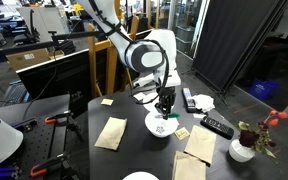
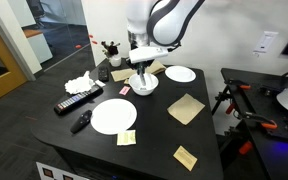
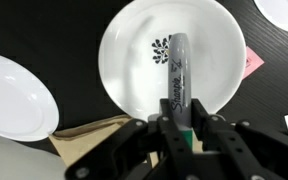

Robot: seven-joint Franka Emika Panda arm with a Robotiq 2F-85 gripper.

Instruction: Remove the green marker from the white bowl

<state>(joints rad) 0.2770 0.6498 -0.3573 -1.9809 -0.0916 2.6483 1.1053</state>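
The green marker (image 3: 178, 70) has a grey-white barrel with black lettering and a green end that sticks out past my fingers. My gripper (image 3: 179, 125) is shut on the marker's middle. The barrel points out over the white bowl (image 3: 129, 60), which is round with a small dark print at its centre. I cannot tell whether the marker's far tip touches the bowl. In both exterior views my gripper (image 1: 164, 101) (image 2: 142, 68) hangs directly above the bowl (image 1: 154, 127) (image 2: 145, 86) near the middle of the dark table.
Flat white plates lie around the bowl (image 2: 114, 115) (image 2: 180, 74) (image 3: 14, 95). Black remotes (image 2: 76, 101) (image 1: 216, 126), brown paper squares (image 1: 111, 132) (image 2: 186, 108), a pink note (image 3: 252, 62), crumpled tissue (image 2: 80, 83) and a vase with red flowers (image 1: 242, 150) are on the table.
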